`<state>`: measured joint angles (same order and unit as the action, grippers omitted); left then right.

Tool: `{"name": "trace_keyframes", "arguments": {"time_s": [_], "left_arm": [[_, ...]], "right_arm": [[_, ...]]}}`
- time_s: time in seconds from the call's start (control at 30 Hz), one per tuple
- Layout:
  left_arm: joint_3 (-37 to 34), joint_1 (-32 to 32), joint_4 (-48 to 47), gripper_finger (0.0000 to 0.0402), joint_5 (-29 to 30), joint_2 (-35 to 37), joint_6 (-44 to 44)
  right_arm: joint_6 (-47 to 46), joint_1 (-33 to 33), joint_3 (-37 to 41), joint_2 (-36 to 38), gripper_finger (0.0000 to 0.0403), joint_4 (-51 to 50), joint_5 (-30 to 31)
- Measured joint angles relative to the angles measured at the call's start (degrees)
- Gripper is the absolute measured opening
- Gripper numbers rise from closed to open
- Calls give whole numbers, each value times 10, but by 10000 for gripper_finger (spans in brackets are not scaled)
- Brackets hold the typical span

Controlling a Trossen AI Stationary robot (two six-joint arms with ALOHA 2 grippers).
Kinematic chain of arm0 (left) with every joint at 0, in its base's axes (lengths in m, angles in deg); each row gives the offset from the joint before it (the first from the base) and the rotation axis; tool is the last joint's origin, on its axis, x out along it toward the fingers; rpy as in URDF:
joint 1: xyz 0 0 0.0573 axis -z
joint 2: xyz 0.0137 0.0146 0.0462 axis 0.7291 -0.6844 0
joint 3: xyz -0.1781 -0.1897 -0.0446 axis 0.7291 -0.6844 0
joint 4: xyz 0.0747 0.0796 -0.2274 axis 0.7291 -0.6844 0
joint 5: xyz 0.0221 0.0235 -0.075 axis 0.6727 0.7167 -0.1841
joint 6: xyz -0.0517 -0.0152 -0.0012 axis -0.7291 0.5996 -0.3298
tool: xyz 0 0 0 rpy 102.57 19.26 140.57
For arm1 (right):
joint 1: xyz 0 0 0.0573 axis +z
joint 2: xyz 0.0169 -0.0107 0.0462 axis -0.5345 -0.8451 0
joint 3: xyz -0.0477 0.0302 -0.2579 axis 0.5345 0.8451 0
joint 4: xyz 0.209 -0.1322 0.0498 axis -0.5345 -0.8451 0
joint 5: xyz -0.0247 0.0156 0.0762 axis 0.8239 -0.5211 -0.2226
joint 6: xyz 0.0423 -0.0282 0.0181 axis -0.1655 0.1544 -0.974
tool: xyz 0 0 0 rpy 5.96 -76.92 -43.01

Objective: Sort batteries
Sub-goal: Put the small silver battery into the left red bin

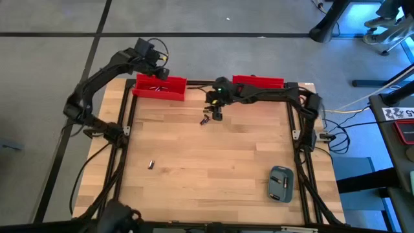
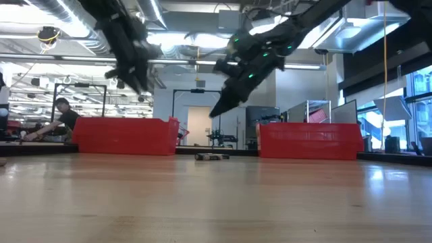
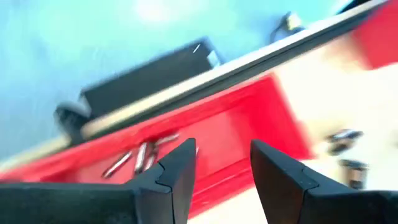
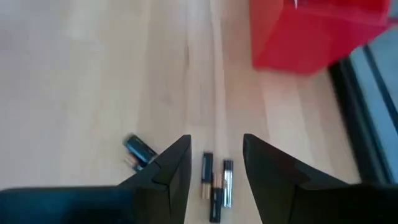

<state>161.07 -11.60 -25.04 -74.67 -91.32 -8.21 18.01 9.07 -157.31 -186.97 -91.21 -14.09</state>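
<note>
A small cluster of batteries (image 1: 205, 119) lies on the table (image 1: 213, 168) toward the far edge, about midway between the two red bins. In the right wrist view three cells (image 4: 215, 180) sit side by side with their long axes parallel, pointing along the line of that gripper's fingers, and one more cell (image 4: 138, 150) lies apart from them, skewed at an angle. From table height the cluster (image 2: 211, 156) is a low dark clump in the gap between the bins.

One lone battery (image 1: 151, 164) rests well apart on the near-left part of the table, its long axis tilted a little off the near-far line.

More batteries (image 3: 138, 155) lie inside the left bin (image 1: 160, 87) — several silvery cells, lying at differing angles on the bin floor. The high view shows only faint dark marks there.

The right gripper (image 1: 216, 114) hangs just above the cluster, fingers apart and empty, the three parallel cells showing in the gap between them. The left gripper (image 1: 162, 72) is over the far side of the left bin, raised above it, fingers spread with nothing between them.

The right bin (image 1: 257, 81) stands at the far edge, behind the right arm. A grey-blue case (image 1: 281, 183) lies on the near-right part of the table.
</note>
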Motion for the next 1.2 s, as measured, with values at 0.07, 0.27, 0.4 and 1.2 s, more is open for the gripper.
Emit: {"name": "trace_keyframes", "arguments": {"time_s": [0.07,0.27,0.4,1.2], "left_arm": [[-17,27,35,143,3,32,6],[-88,107,141,143,8,108,9],[-138,149,190,143,20,137,-6],[-232,195,244,143,60,153,-27]], "right_arm": [[0,0,-38,-34,147,-45,18],[-11,-1,-135,-107,175,-126,29],[-19,0,-157,-136,191,-143,59],[-40,-57,-86,-81,192,-238,50]]}}
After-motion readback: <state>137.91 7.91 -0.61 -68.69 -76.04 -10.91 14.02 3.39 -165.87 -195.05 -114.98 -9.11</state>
